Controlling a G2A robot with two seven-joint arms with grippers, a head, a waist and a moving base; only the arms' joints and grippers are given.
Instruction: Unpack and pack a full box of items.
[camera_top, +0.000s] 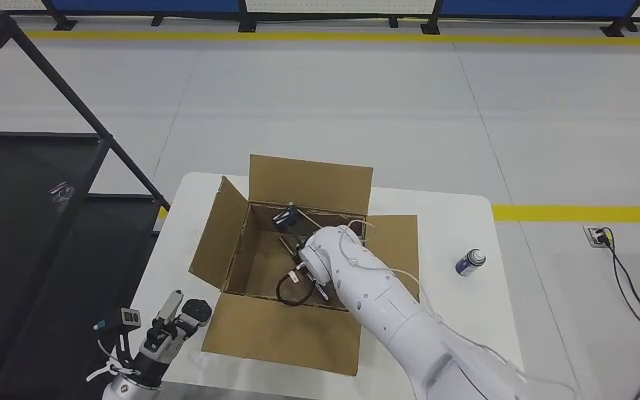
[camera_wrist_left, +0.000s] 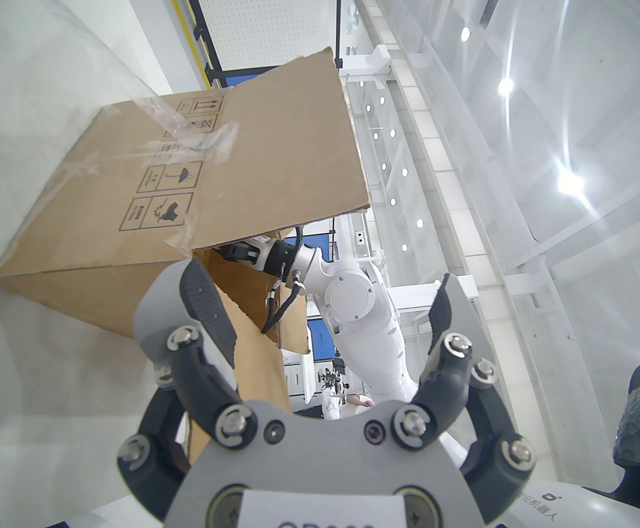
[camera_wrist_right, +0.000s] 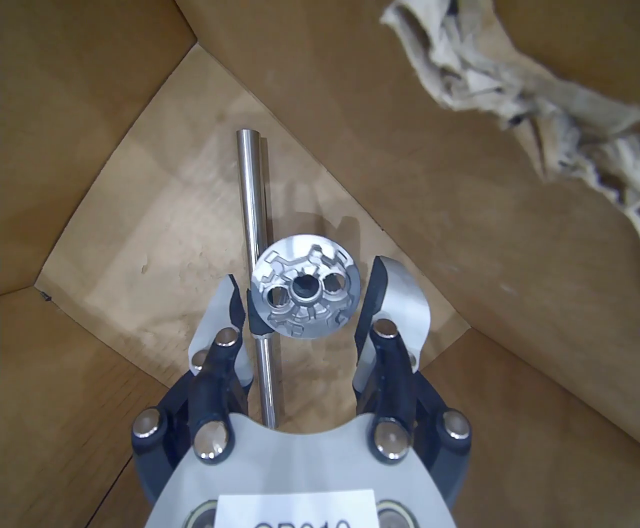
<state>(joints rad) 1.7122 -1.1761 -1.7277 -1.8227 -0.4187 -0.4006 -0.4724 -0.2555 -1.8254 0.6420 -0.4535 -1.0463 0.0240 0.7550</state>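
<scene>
An open cardboard box (camera_top: 285, 335) stands on the white table (camera_top: 455, 320) with all its flaps spread. My right arm (camera_top: 350, 275) goes down into it. Inside, my right gripper (camera_wrist_right: 305, 295) is opening around a machined metal disc (camera_wrist_right: 305, 292), a little above the box floor. A polished metal rod (camera_wrist_right: 251, 200) lies on the floor beneath the disc. My left gripper (camera_wrist_left: 325, 300) is open and holds nothing; it sits low beside the box's near left corner (camera_wrist_left: 125, 280), also visible as the left gripper (camera_top: 180, 318) near the table's front left.
Crumpled paper packing (camera_wrist_right: 525, 85) lies against an inner box wall. A small spray can (camera_top: 470, 262) stands on the table to the right of the box. A dark frame (camera_top: 70, 200) runs along the left side of the table.
</scene>
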